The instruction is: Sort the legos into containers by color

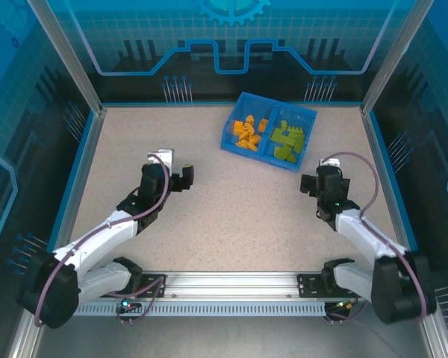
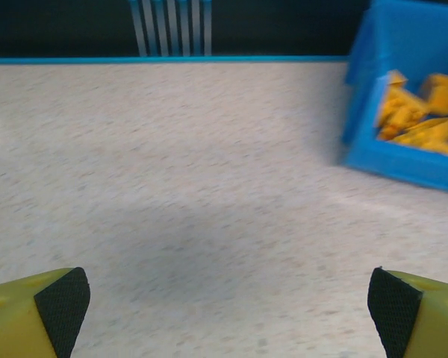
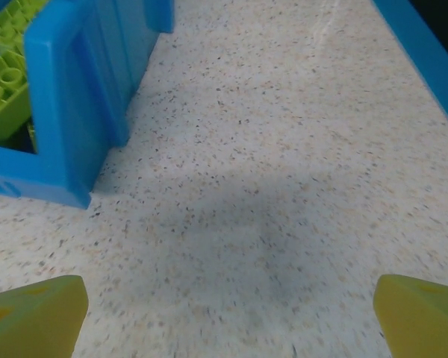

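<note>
The blue tray (image 1: 265,141) sits at the back of the table, right of centre. Its left compartment holds several orange legos (image 1: 246,133) and its right compartment several light green legos (image 1: 287,142). In the left wrist view the orange legos (image 2: 418,112) lie in the tray (image 2: 403,160) at the far right. The green legos (image 3: 4,82) show behind the tray wall (image 3: 67,112) in the right wrist view. My left gripper (image 1: 181,177) hovers open over bare table, left of the tray, with nothing between its fingers (image 2: 63,306). My right gripper (image 1: 313,181) stands open and empty just in front of the tray.
A raised blue rim (image 1: 89,142) borders the speckled table, with metal posts at the back corners (image 1: 97,112). Bare tabletop (image 1: 239,216) stretches between the two arms. The right table edge (image 3: 425,52) runs close to the right gripper.
</note>
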`<action>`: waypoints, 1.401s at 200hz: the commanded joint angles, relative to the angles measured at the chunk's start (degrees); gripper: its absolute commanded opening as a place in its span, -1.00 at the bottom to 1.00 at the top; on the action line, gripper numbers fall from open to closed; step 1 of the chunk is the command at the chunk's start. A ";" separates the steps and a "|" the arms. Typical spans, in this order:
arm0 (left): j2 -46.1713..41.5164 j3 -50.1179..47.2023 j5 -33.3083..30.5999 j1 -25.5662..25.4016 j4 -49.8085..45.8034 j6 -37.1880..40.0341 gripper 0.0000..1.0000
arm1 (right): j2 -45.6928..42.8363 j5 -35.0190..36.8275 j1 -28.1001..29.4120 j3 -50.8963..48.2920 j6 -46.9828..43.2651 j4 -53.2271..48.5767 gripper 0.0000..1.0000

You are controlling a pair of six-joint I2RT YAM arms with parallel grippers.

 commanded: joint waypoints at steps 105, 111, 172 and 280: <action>15.96 -5.15 24.65 20.72 21.60 3.52 0.97 | 19.10 -16.12 -3.70 -4.59 -10.65 40.96 1.00; 16.78 -4.08 27.60 21.75 20.60 3.68 0.97 | 18.83 -15.47 -3.33 -4.23 -10.60 39.53 1.00; 13.09 -10.63 40.30 29.12 30.28 9.83 0.97 | 18.91 -15.74 -3.49 -4.35 -10.67 40.07 1.00; 25.64 -7.63 32.19 26.34 37.56 7.83 0.97 | 18.91 -15.87 -3.61 -4.35 -10.60 40.01 1.00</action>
